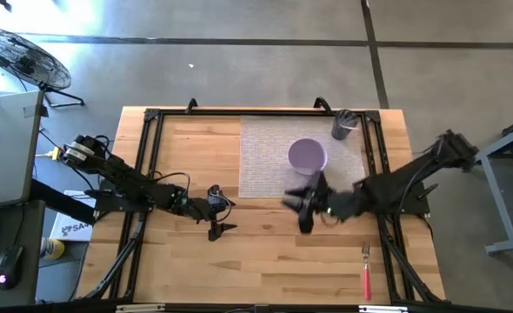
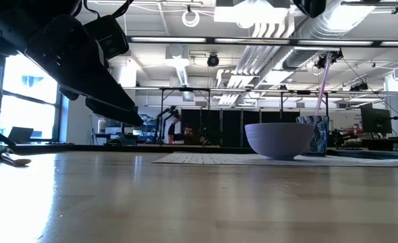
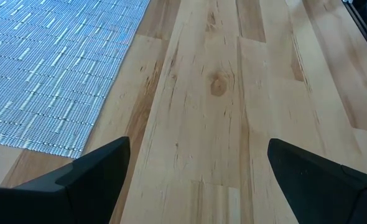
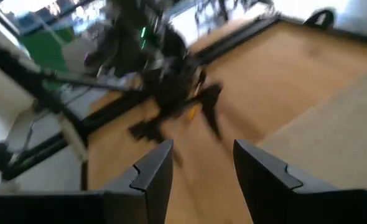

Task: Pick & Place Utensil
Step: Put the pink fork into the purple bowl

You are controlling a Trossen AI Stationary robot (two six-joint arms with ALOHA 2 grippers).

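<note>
A fork with a red handle (image 1: 367, 276) lies flat on the wooden table near its near right corner. A lavender bowl (image 1: 307, 156) stands on a grey woven placemat (image 1: 265, 148) and also shows in the low view (image 2: 280, 139). Behind it a dark cup (image 1: 342, 128) holds a pale stick-like utensil (image 2: 320, 84). My left gripper (image 1: 221, 213) is open and empty over bare wood left of the mat's near edge. Its fingers stand wide apart in the left wrist view (image 3: 199, 168). My right gripper (image 1: 302, 209) is open and empty, just near of the bowl, far from the fork.
A black metal frame (image 1: 149, 156) runs around the table top. The two grippers face each other across bare wood (image 1: 261, 217). The placemat's corner (image 3: 46, 74) lies close to my left gripper. Free wood stretches along the near edge (image 1: 256, 269).
</note>
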